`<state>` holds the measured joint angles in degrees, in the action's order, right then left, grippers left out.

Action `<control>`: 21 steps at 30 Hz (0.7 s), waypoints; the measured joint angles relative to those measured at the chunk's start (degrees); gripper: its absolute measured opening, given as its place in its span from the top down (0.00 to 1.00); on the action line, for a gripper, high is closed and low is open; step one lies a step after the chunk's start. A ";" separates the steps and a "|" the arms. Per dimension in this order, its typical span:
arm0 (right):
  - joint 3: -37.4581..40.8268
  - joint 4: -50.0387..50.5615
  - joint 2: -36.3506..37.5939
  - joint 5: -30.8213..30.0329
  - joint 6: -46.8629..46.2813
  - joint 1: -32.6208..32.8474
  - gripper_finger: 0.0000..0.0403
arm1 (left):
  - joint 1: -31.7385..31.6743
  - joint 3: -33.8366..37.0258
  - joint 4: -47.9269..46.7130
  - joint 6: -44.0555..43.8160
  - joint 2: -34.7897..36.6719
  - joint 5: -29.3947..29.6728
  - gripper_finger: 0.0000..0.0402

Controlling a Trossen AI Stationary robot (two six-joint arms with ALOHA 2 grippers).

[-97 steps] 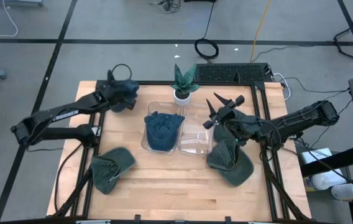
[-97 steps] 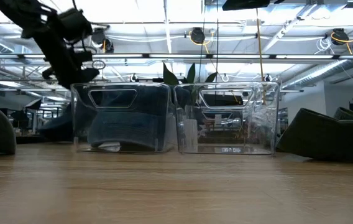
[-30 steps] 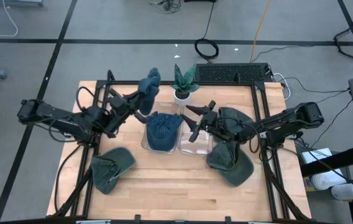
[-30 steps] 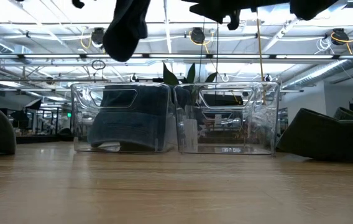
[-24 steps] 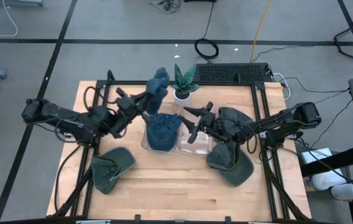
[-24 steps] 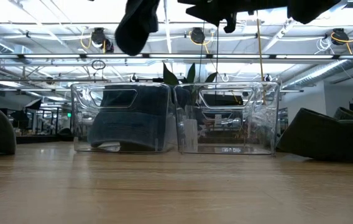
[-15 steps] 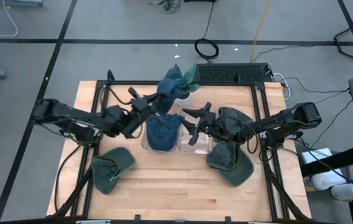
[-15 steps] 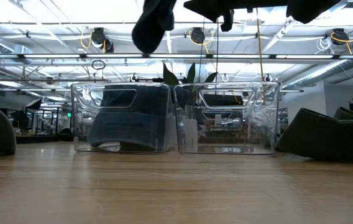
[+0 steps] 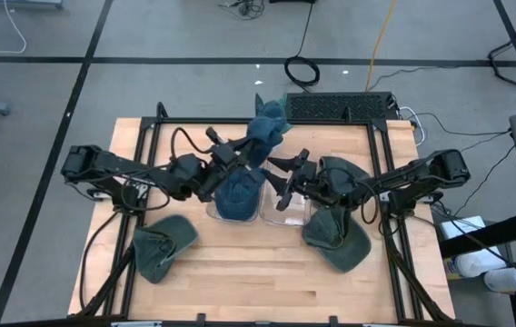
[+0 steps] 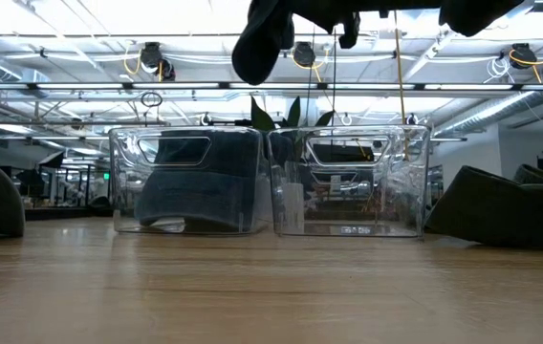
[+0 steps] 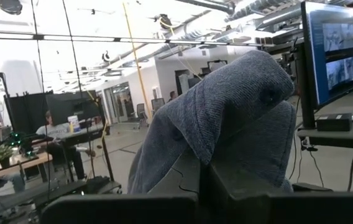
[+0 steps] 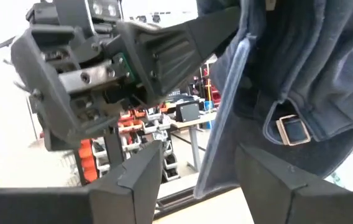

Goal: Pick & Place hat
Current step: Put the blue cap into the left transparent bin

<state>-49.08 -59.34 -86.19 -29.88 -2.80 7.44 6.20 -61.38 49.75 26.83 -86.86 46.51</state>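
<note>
Blue hat (image 9: 265, 127) aloft above wooden table (image 9: 240, 272), bright workshop beyond.

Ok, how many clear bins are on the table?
2, side by side mid-table: the left bin contains a blue hat, the right bin looks empty. The left tool holds another hat above them.

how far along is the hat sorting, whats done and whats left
One blue hat already sits in the left clear bin. In hand: the left gripper holds a second blue hat high, above and behind the bins. The right gripper hangs open over the empty right bin. Left: three green hats lie on the table.
</note>
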 joint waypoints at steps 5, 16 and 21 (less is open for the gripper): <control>0.00 -0.45 0.02 -0.01 -2.05 -0.07 0.54 | -1.05 -0.03 0.14 -2.08 -0.23 -0.15 1.00; 0.00 -0.44 0.02 0.01 -3.90 -2.63 0.55 | -0.46 -0.03 -0.26 -4.07 -0.21 -2.18 1.00; 0.00 -0.42 0.02 0.33 -4.11 -2.67 0.55 | -0.48 -0.03 -1.76 -5.16 -0.21 -4.29 1.00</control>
<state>-49.08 -59.77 -86.17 -29.55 -6.91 4.78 5.72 -61.41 47.99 21.67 -87.07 42.22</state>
